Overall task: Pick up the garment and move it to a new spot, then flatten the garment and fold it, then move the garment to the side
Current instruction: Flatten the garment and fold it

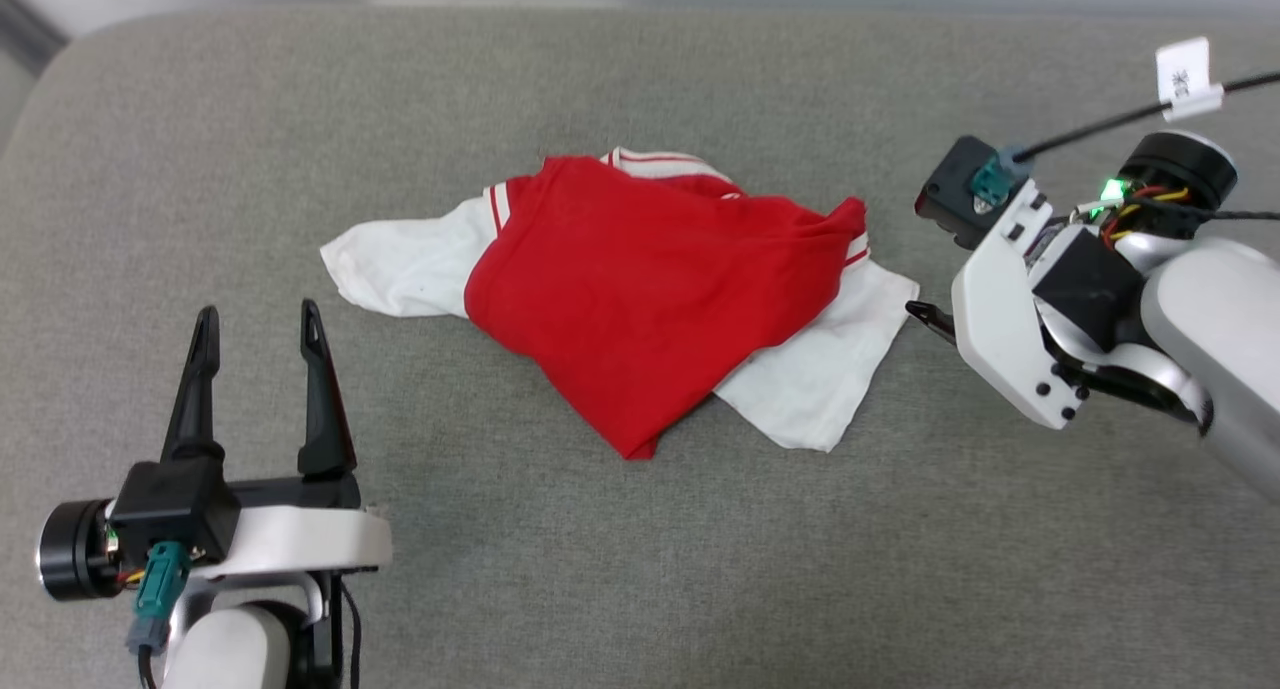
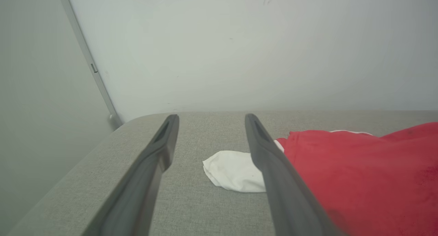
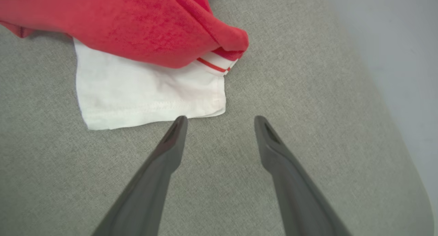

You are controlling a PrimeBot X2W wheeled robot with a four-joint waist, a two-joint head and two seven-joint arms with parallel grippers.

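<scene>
Grey woven padding [image 1: 640, 569] has a rounded far-left corner, with bare room along the near side. Left gripper [image 1: 258, 317] hovers near-left, jaws wide and empty. Crumpled garment [image 1: 640, 289] lies mid-surface, red over white sleeves. Right gripper [image 3: 220, 121], jaws wide and empty, is just beside the right sleeve's hem. The print on its cable's white tag [image 1: 1185, 74] is too small to read.

I see my left gripper [image 1: 259, 312] low on the left, fingers pointing up the head view, jaws spread wide, gripping nothing; my right gripper [image 3: 220, 119] angles inward from the right, jaws equally wide, also unloaded.
</scene>
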